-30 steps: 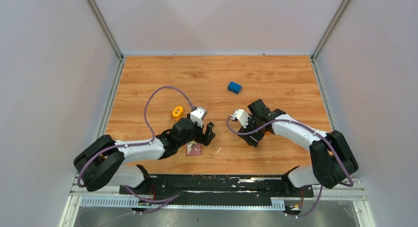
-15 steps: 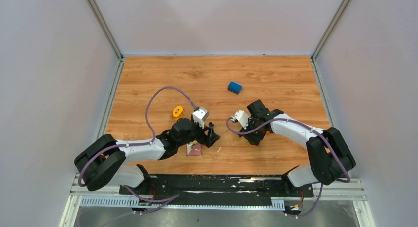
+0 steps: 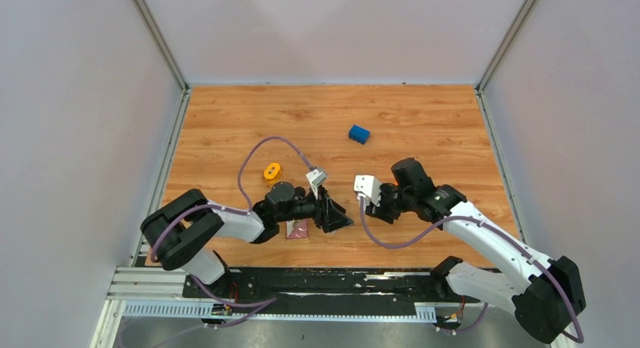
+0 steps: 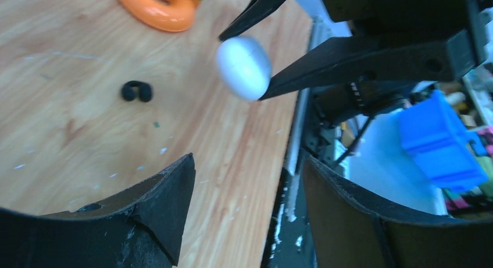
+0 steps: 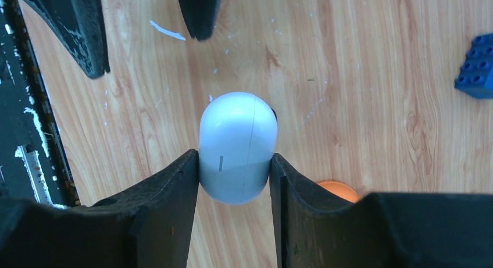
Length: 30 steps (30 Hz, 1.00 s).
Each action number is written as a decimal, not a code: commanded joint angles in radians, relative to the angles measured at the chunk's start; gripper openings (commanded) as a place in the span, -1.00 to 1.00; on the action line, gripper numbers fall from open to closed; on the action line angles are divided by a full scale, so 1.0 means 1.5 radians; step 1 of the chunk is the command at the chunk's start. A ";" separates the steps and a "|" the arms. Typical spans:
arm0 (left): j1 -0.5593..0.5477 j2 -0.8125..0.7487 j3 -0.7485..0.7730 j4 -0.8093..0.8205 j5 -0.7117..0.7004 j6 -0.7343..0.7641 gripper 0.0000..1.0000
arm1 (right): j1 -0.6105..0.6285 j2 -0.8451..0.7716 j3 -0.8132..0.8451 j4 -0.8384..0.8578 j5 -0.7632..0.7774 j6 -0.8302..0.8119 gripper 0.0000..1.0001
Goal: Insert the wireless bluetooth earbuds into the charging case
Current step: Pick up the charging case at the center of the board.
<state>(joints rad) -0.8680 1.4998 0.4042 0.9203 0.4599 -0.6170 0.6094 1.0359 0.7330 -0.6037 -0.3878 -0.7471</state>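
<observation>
While the right jaws pinch the charging case (image 5: pixel 237 147) (by its lower half), the left jaws stand apart.

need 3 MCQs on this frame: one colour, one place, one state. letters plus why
1. The ring is:
A orange
B white
C purple

2. The earbuds lie:
A inside the ring
B on the bare table
C stacked on the ring

3. The right gripper is:
A open and empty
B shut on the earbuds
C shut on the charging case

Answers:
1 A: the top and left wrist views both show it orange.
2 B: both black buds sit on the wood, apart from the ring.
3 C: in the right wrist view its fingers press the white case from both sides.
</observation>
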 commanded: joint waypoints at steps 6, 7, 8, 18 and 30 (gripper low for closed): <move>0.036 0.210 0.013 0.456 0.160 -0.301 0.35 | 0.058 -0.011 0.003 0.008 -0.016 -0.057 -0.43; 0.038 0.227 0.023 0.458 0.169 -0.316 0.35 | 0.061 -0.009 0.008 0.004 -0.020 -0.057 -0.43; 0.039 0.234 0.029 0.457 0.170 -0.320 0.35 | 0.063 -0.003 0.013 0.001 -0.022 -0.057 -0.44; 0.039 0.239 0.041 0.429 0.137 -0.309 0.16 | 0.106 0.045 0.047 -0.011 0.006 -0.047 -0.44; 0.039 0.252 0.058 0.375 0.132 -0.300 -0.10 | 0.113 0.065 0.067 0.001 0.019 -0.024 -0.40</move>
<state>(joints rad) -0.8089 1.8870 0.4683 1.4734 0.6643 -1.0866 0.7696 1.1248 0.7868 -0.6312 -0.3542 -0.8009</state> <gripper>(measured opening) 0.466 0.452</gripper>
